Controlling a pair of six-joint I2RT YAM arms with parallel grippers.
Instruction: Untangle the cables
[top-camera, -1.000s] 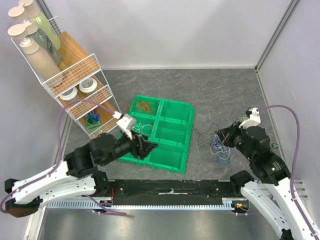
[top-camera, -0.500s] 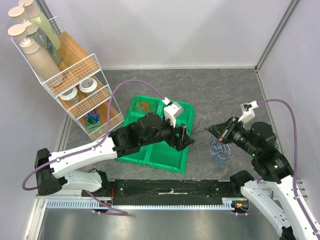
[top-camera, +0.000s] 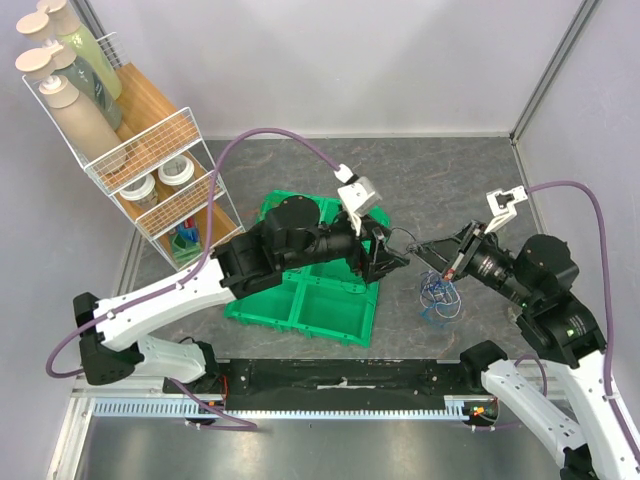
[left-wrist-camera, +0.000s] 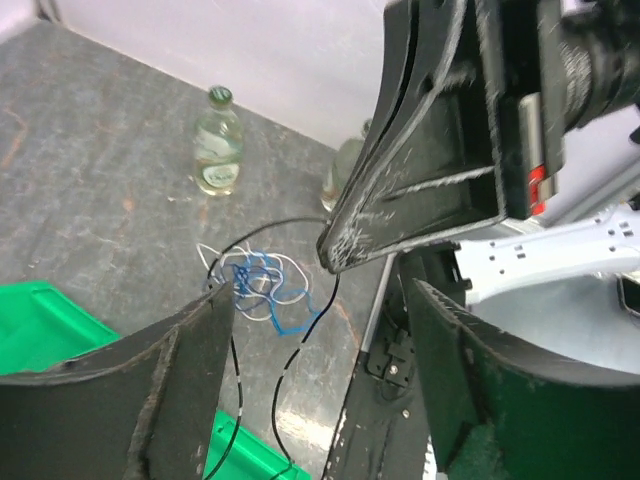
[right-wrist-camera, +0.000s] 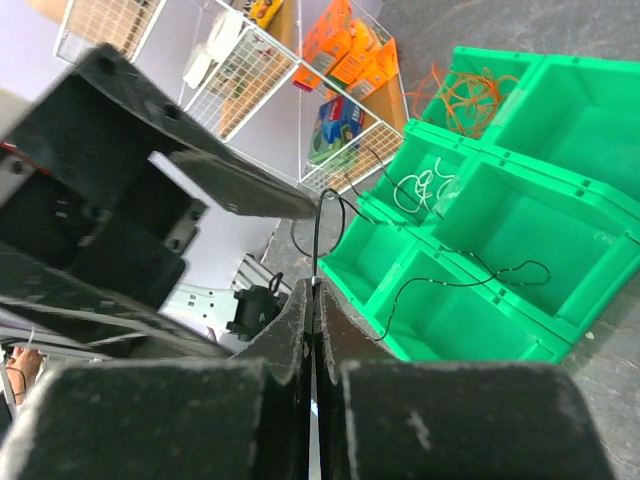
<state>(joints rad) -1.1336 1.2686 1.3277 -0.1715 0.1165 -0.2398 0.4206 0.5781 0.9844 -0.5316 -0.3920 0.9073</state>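
My right gripper (top-camera: 421, 249) (right-wrist-camera: 313, 286) is shut on a thin black cable (left-wrist-camera: 300, 350) (right-wrist-camera: 318, 228) and holds it above the table. That cable trails down into a bin of the green tray (top-camera: 340, 320) (right-wrist-camera: 520, 220). My left gripper (top-camera: 393, 258) (left-wrist-camera: 322, 290) stands open right in front of the right fingertips, its jaws on either side of the hanging black cable without touching it. A blue and white tangle of cables (top-camera: 438, 298) (left-wrist-camera: 255, 285) lies on the table below. An orange cable (right-wrist-camera: 470, 95) and a white cable (right-wrist-camera: 425, 185) rest in separate bins.
A white wire rack (top-camera: 150, 170) with bottles and boxes stands at the far left. Two small glass bottles (left-wrist-camera: 217, 155) stand near the right wall. The left arm reaches across the green tray. Walls close in the table at the back and right.
The left arm swung from the tray's left side across to the right gripper, and its jaws opened wide. The right gripper lifted the black cable up and leftward.
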